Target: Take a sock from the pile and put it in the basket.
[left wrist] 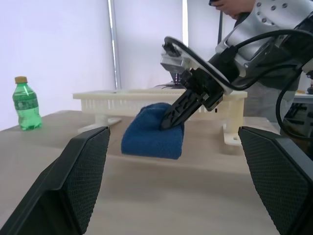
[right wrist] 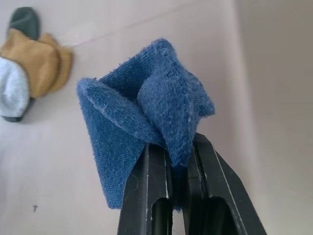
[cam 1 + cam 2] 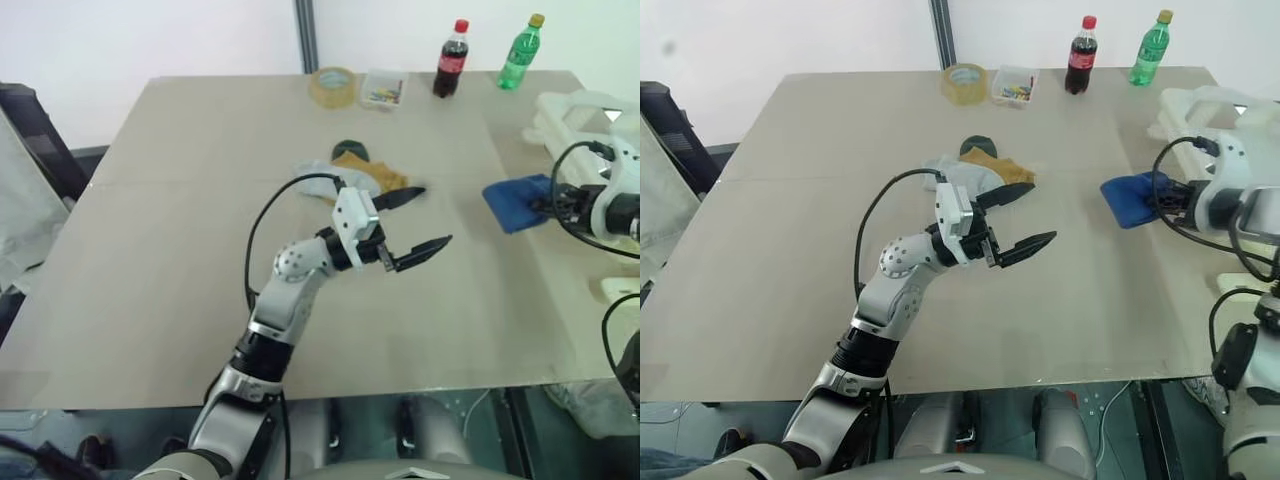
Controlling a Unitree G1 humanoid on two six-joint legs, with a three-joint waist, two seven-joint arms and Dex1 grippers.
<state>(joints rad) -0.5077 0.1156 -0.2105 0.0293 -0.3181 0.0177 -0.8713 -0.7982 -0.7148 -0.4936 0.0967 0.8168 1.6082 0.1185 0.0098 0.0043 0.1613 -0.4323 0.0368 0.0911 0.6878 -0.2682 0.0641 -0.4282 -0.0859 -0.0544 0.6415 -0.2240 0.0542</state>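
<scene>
**One blue sock pinched, left tool wide open**

Head views first: big beige desk (image 3: pixel 200 260) against a plain white wall, with a grey post behind it. Along the far edge sit a roll of tape (image 3: pixel 332 86), a small clear box (image 3: pixel 383 88) of colourful bits (too small to say what they are), a cola bottle (image 3: pixel 451 59) and a green bottle (image 3: pixel 520 51). The pile (image 3: pixel 362 176) is mid-desk: mustard, pale grey and a dark green bit. The left tool (image 3: pixel 415 226) hovers just beside it, fingers spread wide, holding nothing. Off to the right, the right tool (image 3: pixel 1162 197) has the sock (image 3: pixel 1130 200), well apart from the pile and close to the basket (image 3: pixel 580 115) at the desk's right edge.

Left wrist view: basket is a cream slatted tub standing behind the sock; can't see inside it. The black fingers of the other arm pinch the sock's top. A person stands in the background.

Right wrist view: fingers pressed together on a bunched fold of blue sock, pile lying on the desk beyond.
</scene>
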